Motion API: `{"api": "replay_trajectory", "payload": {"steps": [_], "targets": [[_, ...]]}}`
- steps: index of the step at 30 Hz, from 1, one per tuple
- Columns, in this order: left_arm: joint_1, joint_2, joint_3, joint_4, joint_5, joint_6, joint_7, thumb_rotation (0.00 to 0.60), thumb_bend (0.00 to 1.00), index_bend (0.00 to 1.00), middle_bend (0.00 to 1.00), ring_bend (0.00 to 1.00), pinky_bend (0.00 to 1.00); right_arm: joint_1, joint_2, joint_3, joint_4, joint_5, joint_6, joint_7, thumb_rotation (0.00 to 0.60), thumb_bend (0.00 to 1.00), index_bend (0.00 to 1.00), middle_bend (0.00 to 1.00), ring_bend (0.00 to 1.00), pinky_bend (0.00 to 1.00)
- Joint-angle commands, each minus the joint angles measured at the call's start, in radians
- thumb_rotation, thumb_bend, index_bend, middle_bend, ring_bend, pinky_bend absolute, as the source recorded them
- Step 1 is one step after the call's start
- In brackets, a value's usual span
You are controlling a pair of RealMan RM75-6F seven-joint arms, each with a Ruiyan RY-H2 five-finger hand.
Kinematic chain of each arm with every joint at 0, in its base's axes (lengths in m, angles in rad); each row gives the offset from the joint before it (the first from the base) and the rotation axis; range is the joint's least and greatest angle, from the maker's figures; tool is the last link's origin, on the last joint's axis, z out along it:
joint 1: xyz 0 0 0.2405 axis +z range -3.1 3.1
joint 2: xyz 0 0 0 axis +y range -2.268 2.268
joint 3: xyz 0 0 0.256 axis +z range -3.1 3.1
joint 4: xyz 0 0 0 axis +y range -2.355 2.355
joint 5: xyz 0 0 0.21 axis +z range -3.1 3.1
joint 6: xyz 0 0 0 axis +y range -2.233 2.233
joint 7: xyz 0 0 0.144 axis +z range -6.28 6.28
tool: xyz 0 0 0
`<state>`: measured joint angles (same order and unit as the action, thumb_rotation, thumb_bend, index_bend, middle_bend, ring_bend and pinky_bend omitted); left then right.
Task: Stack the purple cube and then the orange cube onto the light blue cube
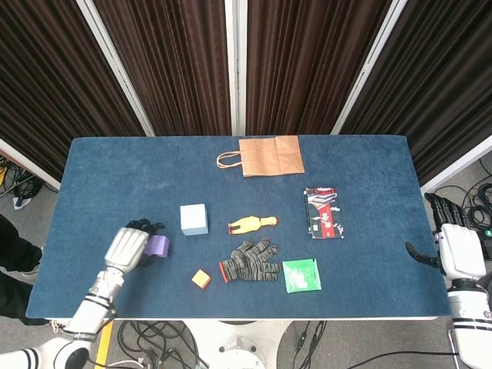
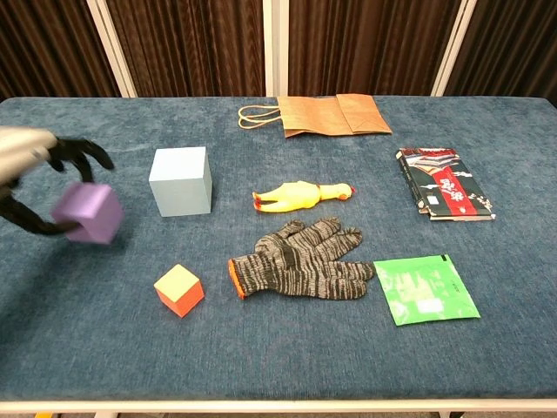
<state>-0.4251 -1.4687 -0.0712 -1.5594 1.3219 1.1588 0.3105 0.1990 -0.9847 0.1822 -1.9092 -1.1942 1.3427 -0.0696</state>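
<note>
My left hand grips the purple cube and holds it above the table, left of the light blue cube. The light blue cube stands upright on the cloth. Nearer the front edge lies the small orange cube, untouched. At the table's right edge my right hand hangs off the table with its fingers apart, holding nothing; the chest view does not show it.
A striped knit glove, a yellow rubber chicken and a green packet lie right of the cubes. A red-and-black book and a flat brown paper bag lie further back.
</note>
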Motion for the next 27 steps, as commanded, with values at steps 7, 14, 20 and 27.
{"api": "replay_trajectory", "payload": {"steps": [7, 14, 20, 27], "targets": [[-0.044, 0.145, -0.116, -0.110, -0.139, -0.031, 0.042, 0.600, 0.33, 0.32, 0.54, 0.26, 0.29, 0.002, -0.007, -0.003, -0.003, -0.003, 0.002, -0.015, 0.600, 0.16, 0.02, 0.06, 0.00, 0.00], [-0.110, 0.131, -0.160, -0.185, -0.209, -0.044, 0.135, 0.600, 0.33, 0.32, 0.54, 0.27, 0.29, -0.001, -0.005, 0.000, -0.007, -0.008, 0.011, -0.011, 0.600, 0.16, 0.02, 0.06, 0.00, 0.00], [-0.179, 0.069, -0.177, -0.207, -0.267, -0.054, 0.223, 0.600, 0.33, 0.32, 0.54, 0.27, 0.29, -0.006, 0.003, 0.002, -0.007, -0.011, 0.013, 0.007, 0.600, 0.16, 0.02, 0.06, 0.00, 0.00], [-0.250, 0.002, -0.187, -0.168, -0.326, -0.075, 0.286, 0.600, 0.33, 0.32, 0.55, 0.27, 0.29, -0.009, 0.006, 0.000, -0.010, -0.021, 0.018, 0.012, 0.600, 0.16, 0.02, 0.06, 0.00, 0.00]]}}
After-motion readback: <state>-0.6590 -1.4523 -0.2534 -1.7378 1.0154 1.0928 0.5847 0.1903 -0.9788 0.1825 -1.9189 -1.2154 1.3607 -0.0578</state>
